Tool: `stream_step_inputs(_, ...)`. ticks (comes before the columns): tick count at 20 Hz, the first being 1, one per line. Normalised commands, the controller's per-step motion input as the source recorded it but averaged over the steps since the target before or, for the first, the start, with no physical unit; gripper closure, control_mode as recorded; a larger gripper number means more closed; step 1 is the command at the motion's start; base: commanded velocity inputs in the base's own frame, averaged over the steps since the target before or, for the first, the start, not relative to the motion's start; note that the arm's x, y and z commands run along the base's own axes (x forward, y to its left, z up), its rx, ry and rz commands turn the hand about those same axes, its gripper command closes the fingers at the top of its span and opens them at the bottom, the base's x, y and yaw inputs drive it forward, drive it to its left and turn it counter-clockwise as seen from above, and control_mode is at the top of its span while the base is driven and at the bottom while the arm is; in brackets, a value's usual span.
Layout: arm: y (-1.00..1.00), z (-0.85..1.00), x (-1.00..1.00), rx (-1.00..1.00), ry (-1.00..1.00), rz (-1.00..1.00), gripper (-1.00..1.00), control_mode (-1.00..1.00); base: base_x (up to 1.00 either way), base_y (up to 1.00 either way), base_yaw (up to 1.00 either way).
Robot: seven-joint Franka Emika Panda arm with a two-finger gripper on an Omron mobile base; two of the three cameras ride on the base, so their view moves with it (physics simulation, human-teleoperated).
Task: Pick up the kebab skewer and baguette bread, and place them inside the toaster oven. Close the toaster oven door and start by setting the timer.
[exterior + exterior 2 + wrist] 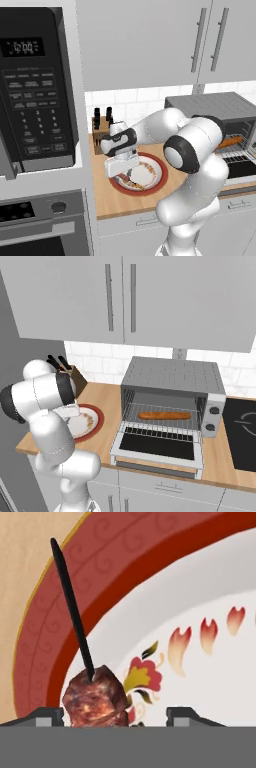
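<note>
My gripper (121, 176) is down over the plate (159, 181), which sits on the wood tabletop (110, 200) w/ a red rim & white floral centre. In hand view my two fingertips (47, 717) stand on either side of the kebab skewer (92, 697): nearest meat chunk sits betw. them, closer to one tip, w/ a clear gap to the other. So the jaws are apart around the skewer, not clamped yet as far as I can see. Skewer's dark stick pokes out of the chunk & runs across the plate's red rim, tip ending near the rim's outer edge. Skewer lies flat on the plate.

Toaster oven (172, 378) stands on the tabletop just beside the plate, on the far side from the knife block (100, 129). Toaster oven door (157, 445) is folded down flat, open. Baguette bread (165, 415) lies lengthwise on the wire rack inside the oven. Black microwave (35, 90) hangs beyond the knife block, away from the plate. Cooktop (242, 431) is past the oven.
</note>
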Motion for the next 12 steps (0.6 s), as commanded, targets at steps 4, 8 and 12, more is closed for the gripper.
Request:
stream_step_inputs(4,-0.44,-0.40,-0.07,0.18,-0.33,0.00,1.00,-1.00,0.00,0.00,0.00)
stream_step_inputs(8,-0.30,-0.33,-0.14,0.15,-0.32,-0.05,1.00,-1.00,0.00,0.00,0.00)
stream_step_inputs(12,-0.28,0.39,-0.09,0.12,-0.06,-0.23,1.00,-1.00,0.00,0.00,0.00)
